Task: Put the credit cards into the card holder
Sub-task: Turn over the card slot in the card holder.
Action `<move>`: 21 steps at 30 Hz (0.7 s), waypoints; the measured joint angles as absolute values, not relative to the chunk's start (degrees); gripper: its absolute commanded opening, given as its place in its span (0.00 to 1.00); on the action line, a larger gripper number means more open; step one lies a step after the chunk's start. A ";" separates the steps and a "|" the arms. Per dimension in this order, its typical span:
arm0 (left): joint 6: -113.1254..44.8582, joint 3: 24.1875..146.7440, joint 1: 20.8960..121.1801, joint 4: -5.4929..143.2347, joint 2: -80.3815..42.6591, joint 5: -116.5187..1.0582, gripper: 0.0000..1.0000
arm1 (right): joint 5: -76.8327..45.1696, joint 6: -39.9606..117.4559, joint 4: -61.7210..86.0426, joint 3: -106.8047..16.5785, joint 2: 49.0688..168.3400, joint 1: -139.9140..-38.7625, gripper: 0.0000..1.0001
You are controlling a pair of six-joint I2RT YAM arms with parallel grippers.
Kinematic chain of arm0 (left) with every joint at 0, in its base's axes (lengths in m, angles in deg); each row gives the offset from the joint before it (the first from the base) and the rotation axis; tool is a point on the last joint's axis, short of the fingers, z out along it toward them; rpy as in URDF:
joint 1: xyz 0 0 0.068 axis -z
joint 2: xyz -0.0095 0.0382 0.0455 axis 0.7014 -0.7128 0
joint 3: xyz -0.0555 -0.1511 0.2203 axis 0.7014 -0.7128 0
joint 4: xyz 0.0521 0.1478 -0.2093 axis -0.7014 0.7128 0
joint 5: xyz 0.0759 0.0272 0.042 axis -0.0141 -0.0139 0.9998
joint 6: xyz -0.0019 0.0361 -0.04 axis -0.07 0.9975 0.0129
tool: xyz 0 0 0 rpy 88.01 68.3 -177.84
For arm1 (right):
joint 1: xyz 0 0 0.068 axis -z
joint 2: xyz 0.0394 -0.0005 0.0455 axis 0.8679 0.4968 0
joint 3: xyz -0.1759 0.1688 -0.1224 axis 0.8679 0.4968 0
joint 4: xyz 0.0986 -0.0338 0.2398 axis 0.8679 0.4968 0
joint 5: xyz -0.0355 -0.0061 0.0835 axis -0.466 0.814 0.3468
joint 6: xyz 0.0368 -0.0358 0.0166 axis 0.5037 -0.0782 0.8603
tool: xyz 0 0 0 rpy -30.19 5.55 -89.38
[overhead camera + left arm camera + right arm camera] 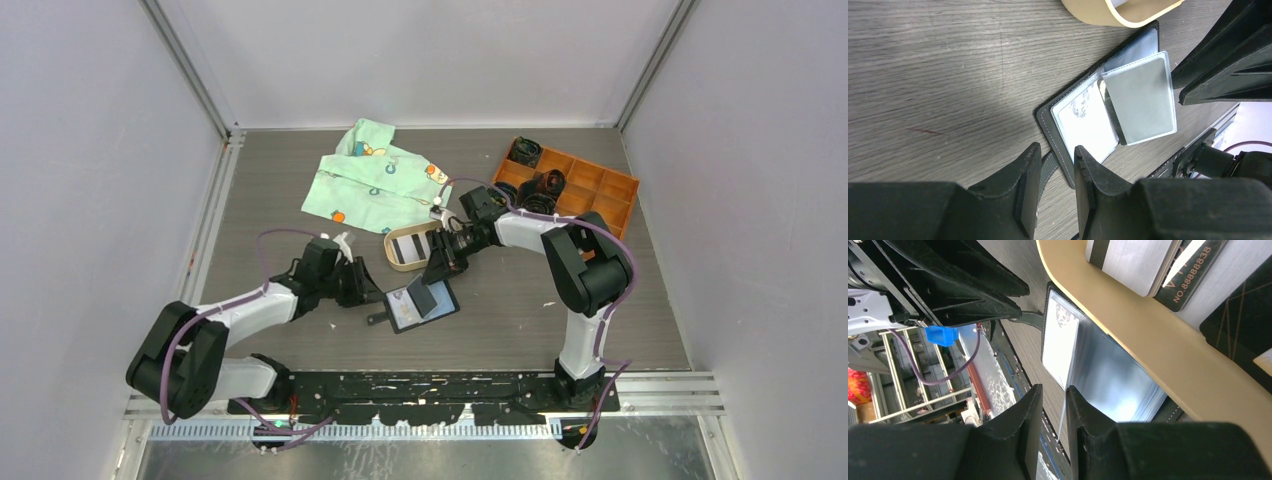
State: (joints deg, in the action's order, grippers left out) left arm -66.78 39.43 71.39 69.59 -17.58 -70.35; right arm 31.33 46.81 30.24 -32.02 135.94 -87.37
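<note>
The card holder [425,308] is lying open on the table in the lower centre of the top view. The tan tray [1158,345] is sitting just above it in that frame. The credit cards [1128,260] are all resting in that tray, silver and black ones overlapping, and none is in a pocket yet.

The right gripper [1054,387] is reaching in from the upper right with its fingers drawn narrow. The thin edge of a clear plastic sleeve [1140,100] is running through the gap, and that sleeve is standing up off the open holder. I cannot tell whether it is actually being clamped or only leaning against one finger.

The left gripper [1057,150] is sitting at the holder's left edge, narrowly parted over the snap tab [1049,164]. Nothing is visibly being pinched there, and I cannot tell whether it is pressing on the tab.

The sleeve is slick and thin, so it is likely to slip free and flop shut. If the left side is not truly pinning the tab, a pull on the sleeve is likely to drag the whole holder or nudge the tray. Pulling too hard is risking a torn sleeve. With both arms busy here, neither is free to fetch a card.
</note>
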 measured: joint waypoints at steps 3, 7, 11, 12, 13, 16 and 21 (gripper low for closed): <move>-66.58 39.43 71.39 70.61 -15.86 -69.94 0.30 | 31.88 47.79 29.32 -31.69 135.94 -87.37 0.29; -66.69 39.43 71.39 70.77 -12.91 -70.03 0.27 | 32.62 49.30 28.23 -31.28 135.94 -87.41 0.29; -67.39 39.43 71.41 69.94 -12.45 -70.79 0.24 | 33.32 50.61 27.16 -31.17 135.94 -87.61 0.29; -67.59 39.43 71.43 69.48 -12.51 -71.18 0.24 | 33.56 51.00 26.75 -31.08 135.94 -87.72 0.29; -67.83 39.43 71.59 68.84 -12.64 -71.51 0.24 | 33.76 51.35 26.42 -31.00 135.94 -87.83 0.30; -68.70 39.43 72.07 66.92 -13.69 -72.08 0.23 | 34.72 52.34 25.35 -30.62 135.94 -88.48 0.30; -69.27 39.43 73.09 65.22 -16.36 -72.69 0.23 | 35.77 53.30 24.45 -30.60 136.13 -89.88 0.33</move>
State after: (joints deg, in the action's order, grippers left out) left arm -69.27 39.43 73.09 65.22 -16.36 -72.69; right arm 35.77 53.30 24.45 -30.60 136.13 -89.88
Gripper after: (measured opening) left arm 0.233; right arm 0.310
